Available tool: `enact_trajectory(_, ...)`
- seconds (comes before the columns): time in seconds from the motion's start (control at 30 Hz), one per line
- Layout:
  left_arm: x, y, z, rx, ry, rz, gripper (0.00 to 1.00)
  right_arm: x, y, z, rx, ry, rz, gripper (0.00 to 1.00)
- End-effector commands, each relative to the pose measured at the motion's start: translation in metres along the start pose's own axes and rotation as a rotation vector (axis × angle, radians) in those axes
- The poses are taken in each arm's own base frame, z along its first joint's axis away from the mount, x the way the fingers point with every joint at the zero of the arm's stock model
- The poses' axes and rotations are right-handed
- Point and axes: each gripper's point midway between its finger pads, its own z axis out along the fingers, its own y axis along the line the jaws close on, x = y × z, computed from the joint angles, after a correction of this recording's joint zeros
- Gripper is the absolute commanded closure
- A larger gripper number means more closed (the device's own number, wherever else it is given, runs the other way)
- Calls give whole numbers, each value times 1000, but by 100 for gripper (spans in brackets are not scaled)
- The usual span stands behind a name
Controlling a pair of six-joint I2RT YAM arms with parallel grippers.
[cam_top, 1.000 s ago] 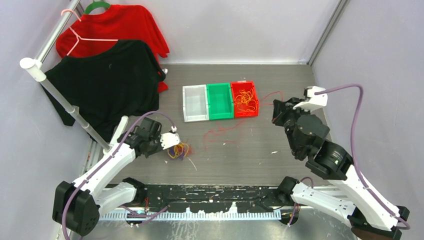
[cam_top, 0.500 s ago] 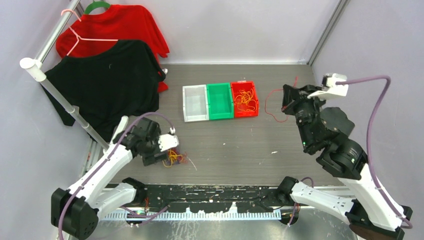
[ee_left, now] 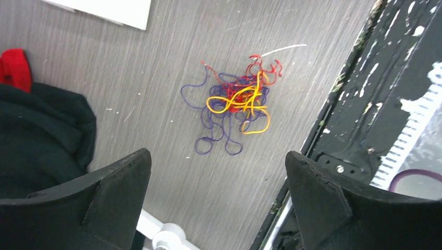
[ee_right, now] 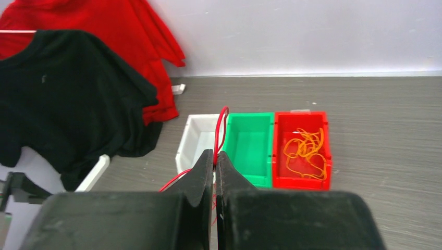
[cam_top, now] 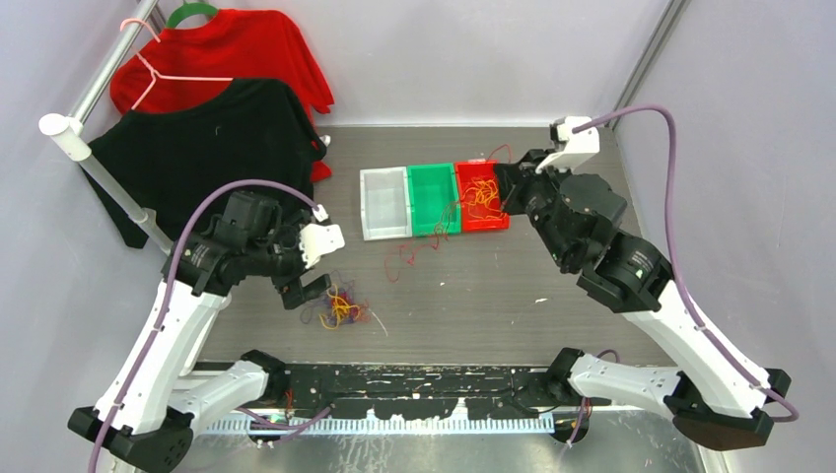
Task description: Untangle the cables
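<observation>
A small tangle of cables [cam_top: 338,308] in purple, red and orange lies on the grey table; the left wrist view shows the same tangle [ee_left: 237,101] from above. My left gripper [cam_top: 311,288] hangs just left of it, lifted off, open and holding nothing [ee_left: 216,156]. My right gripper [cam_top: 501,189] is raised over the red bin, shut on a thin red cable [ee_right: 223,130]. That red cable [cam_top: 424,246] trails down in loops onto the table in front of the bins. Orange cables [ee_right: 305,151] lie in the red bin [cam_top: 498,222].
White bin [cam_top: 384,235], green bin [cam_top: 434,230] and the red bin stand side by side at mid table. A black shirt [cam_top: 207,168] and a red shirt [cam_top: 227,49] hang on a white rail [cam_top: 128,202] at the left. A black strip [cam_top: 414,384] runs along the near edge.
My left gripper has opened, let go of the tangle and lifted up. My right gripper has carried the red cable up and leftward over the red bin.
</observation>
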Motion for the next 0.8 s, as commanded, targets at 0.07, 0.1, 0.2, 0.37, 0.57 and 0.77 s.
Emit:
enact_trajectory(0.07, -22, -11, -1, 62, -95, -107, 0, -28, 50, 9, -182, -35, 112, 99)
enact_trajectory(0.1, -24, -13, -2, 71, -101, -114, 1, -28, 55, 11, -197, -32, 116, 99)
enact_trajectory(0.2, -24, -18, -2, 90, -108, -124, 2, -31, 67, 17, -230, -33, 125, 99)
enact_trajectory(0.37, -13, -26, 4, 117, -85, -124, 4, -37, 80, 27, -253, -41, 122, 99)
enact_trajectory(0.57, -6, -28, 7, 116, -73, -121, 4, -46, 88, 33, -269, -56, 123, 99)
enact_trajectory(0.77, -24, -21, 4, 90, -131, -170, 5, -55, 105, 28, -345, -55, 186, 99)
